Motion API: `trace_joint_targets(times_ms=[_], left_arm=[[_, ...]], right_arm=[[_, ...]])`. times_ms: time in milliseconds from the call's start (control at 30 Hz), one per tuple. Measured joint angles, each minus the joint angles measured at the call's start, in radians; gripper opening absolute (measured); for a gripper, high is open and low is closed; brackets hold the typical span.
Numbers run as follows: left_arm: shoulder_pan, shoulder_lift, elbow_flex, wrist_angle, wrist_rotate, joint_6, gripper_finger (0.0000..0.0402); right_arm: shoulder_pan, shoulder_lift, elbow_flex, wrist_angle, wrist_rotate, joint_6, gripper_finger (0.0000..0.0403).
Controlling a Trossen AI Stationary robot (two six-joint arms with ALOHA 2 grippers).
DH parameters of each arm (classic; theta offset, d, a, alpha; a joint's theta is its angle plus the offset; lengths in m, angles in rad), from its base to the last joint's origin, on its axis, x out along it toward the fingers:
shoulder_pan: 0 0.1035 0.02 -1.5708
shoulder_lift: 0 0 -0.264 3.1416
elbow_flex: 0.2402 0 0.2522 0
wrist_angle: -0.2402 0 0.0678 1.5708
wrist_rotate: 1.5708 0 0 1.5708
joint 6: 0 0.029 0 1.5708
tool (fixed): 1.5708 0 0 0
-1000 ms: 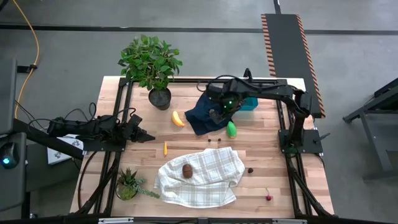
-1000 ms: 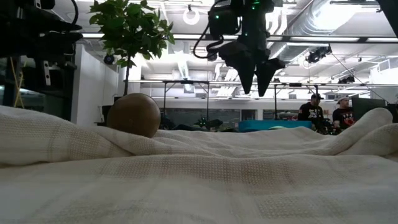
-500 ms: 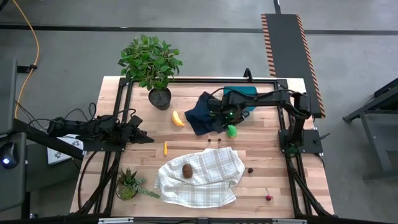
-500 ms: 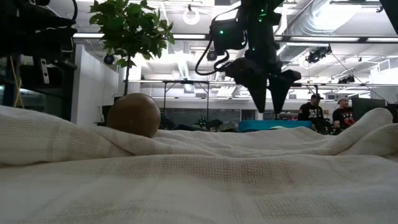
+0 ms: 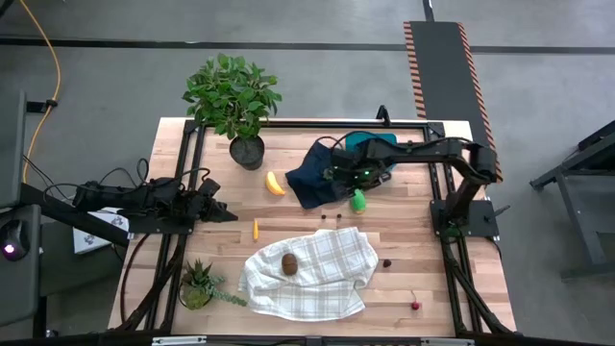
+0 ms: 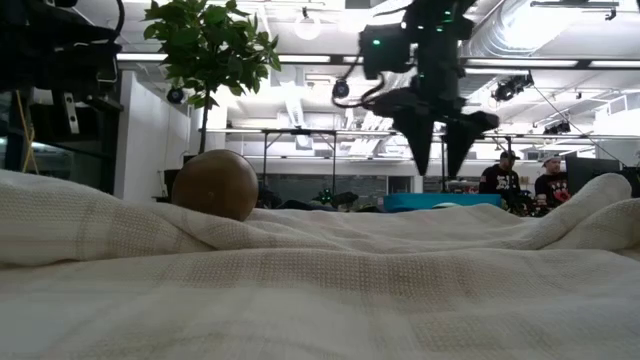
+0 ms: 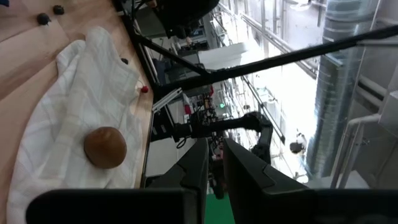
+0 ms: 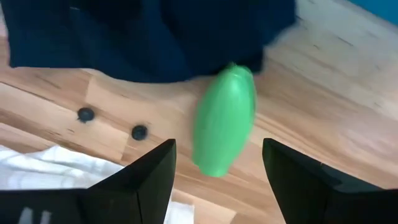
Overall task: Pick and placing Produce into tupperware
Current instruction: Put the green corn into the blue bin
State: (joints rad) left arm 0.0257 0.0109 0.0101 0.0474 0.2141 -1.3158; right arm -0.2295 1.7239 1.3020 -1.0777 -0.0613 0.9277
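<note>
My right tool (image 8: 214,171) hangs wide over the green piece (image 8: 225,120), which lies on the surface beside the navy cloth (image 8: 155,37). I should probably straddle its narrow middle before closing.

- Floor (image 5: 307,77): smooth grey concrete on all sides of the wooden bench (image 5: 404,288), crossed by a dark seam beyond the far edge.
- Yellow cable (image 5: 46,67): trails over the floor past the far-left corner.
- Dark ramp (image 5: 450,86) with striped orange-and-black edging: lies on the floor off the far-right corner.
- Grey metal frame (image 5: 581,159): stands at the right margin.
- Ceiling (image 6: 560,40): white, with exposed round ducts and pipes and bright lamps.
- Two people (image 6: 525,175): far back in the hall, at the right, among further workstations.
</note>
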Motion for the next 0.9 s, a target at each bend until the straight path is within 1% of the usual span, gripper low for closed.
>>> trace_joint_targets(times_ms=[100,200,300,467,767,900], left_arm=[[0.0,0.0,0.0,0.001,0.006,0.012,0.004],[0.0,0.0,0.0,0.001,0.007,0.012,0.004],[0.0,0.0,0.0,0.001,0.007,0.014,0.004],[0.0,0.0,0.0,0.001,0.007,0.014,0.004],[0.0,0.0,0.0,0.001,0.007,0.014,0.004],[0.0,0.0,0.0,0.001,0.007,0.013,0.004]], right_arm=[[-0.019,-0.057,-0.072,0.067,-0.042,0.043,0.0232],[-0.028,-0.084,-0.112,0.133,-0.072,0.07,0.0232],[-0.032,-0.084,-0.113,0.136,-0.065,0.078,0.0232],[-0.044,-0.081,-0.113,0.115,-0.021,0.086,0.0232],[-0.048,-0.006,-0.113,0.116,-0.022,0.058,0.0232],[-0.047,0.028,-0.113,0.129,-0.048,0.04,0.0232]])
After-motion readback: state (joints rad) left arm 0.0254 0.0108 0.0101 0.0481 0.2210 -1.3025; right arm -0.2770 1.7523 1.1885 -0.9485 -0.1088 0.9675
